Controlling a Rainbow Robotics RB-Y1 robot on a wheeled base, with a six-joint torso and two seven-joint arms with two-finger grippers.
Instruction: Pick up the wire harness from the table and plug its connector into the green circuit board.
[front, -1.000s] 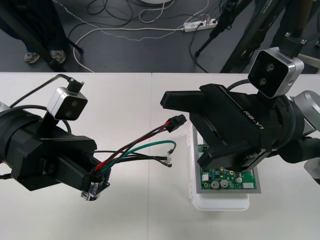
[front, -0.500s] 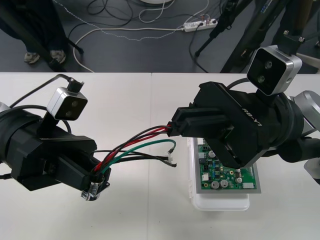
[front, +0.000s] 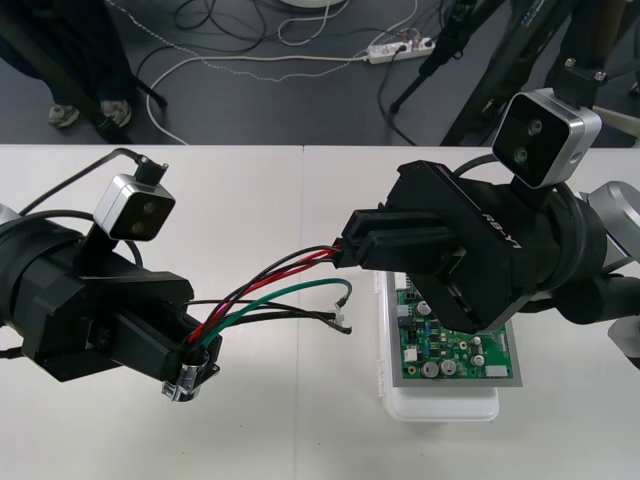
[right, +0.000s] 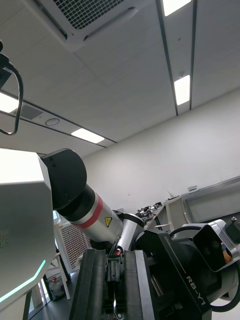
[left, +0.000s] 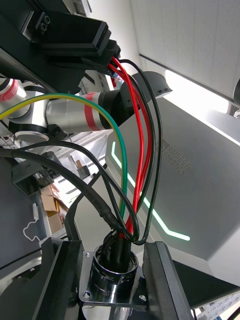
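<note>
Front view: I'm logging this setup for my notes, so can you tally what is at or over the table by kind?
Grippers: 2 (left gripper, right gripper, each shut on one end of the harness)
Wire harness: 1
Green circuit board: 1
White base: 1
Total: 5

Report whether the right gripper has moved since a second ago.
Yes: the right gripper has closed on the plug, its near finger drawing away from the green circuit board.
</note>
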